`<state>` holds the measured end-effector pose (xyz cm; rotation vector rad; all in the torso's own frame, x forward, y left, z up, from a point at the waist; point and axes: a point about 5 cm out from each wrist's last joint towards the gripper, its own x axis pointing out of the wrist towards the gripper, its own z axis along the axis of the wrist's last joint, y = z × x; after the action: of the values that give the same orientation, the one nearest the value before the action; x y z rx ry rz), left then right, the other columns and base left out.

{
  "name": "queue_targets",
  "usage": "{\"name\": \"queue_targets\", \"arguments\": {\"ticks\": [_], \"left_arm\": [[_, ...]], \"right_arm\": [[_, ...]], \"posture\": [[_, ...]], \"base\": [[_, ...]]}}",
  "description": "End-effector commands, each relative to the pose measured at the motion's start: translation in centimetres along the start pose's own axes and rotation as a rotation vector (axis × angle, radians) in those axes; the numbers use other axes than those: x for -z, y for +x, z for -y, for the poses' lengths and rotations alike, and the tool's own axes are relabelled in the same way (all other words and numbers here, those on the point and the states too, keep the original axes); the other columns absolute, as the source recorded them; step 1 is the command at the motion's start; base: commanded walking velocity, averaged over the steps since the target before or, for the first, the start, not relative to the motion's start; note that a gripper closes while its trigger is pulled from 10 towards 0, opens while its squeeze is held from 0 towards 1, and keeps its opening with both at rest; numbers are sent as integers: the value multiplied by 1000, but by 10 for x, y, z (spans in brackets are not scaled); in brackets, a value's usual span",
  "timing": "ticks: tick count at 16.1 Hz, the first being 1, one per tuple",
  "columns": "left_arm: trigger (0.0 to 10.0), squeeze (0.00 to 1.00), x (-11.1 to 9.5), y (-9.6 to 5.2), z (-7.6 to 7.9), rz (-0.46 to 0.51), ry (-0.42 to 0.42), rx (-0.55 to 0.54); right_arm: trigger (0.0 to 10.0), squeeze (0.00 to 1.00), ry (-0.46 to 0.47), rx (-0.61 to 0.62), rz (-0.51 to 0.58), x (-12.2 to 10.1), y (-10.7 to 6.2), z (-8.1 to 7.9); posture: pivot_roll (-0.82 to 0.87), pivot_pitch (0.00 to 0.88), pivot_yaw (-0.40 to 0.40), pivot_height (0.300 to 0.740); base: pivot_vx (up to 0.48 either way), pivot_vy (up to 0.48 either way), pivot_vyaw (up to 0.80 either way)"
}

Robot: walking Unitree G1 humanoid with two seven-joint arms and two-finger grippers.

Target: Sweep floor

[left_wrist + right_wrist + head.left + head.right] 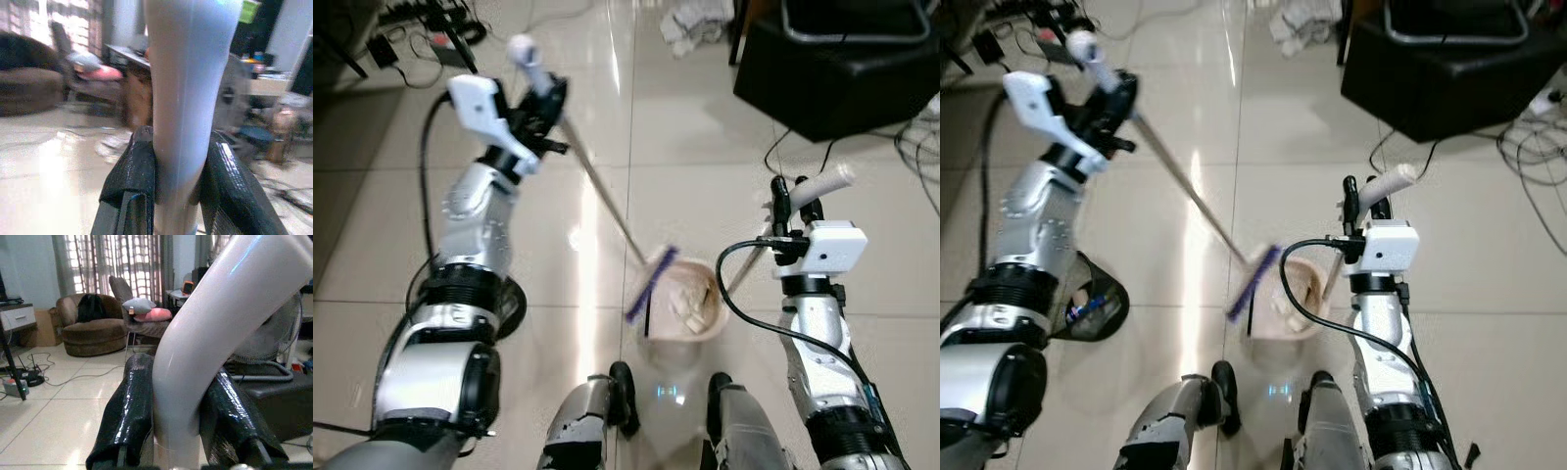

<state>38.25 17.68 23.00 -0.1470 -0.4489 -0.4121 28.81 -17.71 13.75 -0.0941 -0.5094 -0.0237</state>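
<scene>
between the robot's feet, on the pale tile floor [607, 117], the left eye view shows the dustpan [690, 305] with pale scraps lying in it and the purple-bristled head of the broom [651, 284] touching its near-left rim. the broom's long axis runs from that head up and away to the left gripper [543, 98], which is clenched on the top of the stick. the right gripper [793, 201] grips the dustpan handle [827, 181], whose shaft slants down to the pan. so the sweeping stroke, i judge, must go rightward into the pan, driven by the left arm.

the right eye view adds a dark bin [1097, 299] beside the left arm, with coloured bits inside.

the left wrist view shows both black fingers [134, 171] pressed on the pale stick, nothing of the floor work.

the right wrist view shows fingers [129, 406] clamped round the bent white handle, and a brown armchair [95, 330] far behind.
</scene>
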Motion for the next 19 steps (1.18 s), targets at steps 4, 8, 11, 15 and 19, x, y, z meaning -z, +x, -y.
{"name": "queue_targets", "arguments": {"ticks": [4, 8, 11, 15, 19], "left_arm": [[10000, 0, 22, -37, -20, -53, 85, -157], [10000, 0, 62, -76, -12, -198, 56, -208], [10000, 0, 84, -112, 16, -316, 86, -99], [10000, 0, 88, -136, 26, -368, 95, -92], [10000, 0, 78, -142, 32, -367, 107, -126]], "right_arm": [[10000, 0, 81, 72, 21, -33, 3, 24], [10000, 0, 121, 106, 57, -71, 21, 40], [10000, 0, 174, 93, 112, -108, 45, 47], [10000, 0, 262, 22, 120, -127, 71, 41], [10000, 0, 298, -15, 141, -144, 96, 37]], "posture": [[-31, 121, 130, 740], [-69, 111, 134, 740], [-82, 91, 127, 740], [-60, 80, 102, 740], [-49, 65, 70, 740]], "base": [[0, 0, 0], [0, 0, 200], [0, 0, 800], [0, 0, 800], [0, 0, 800]]}}
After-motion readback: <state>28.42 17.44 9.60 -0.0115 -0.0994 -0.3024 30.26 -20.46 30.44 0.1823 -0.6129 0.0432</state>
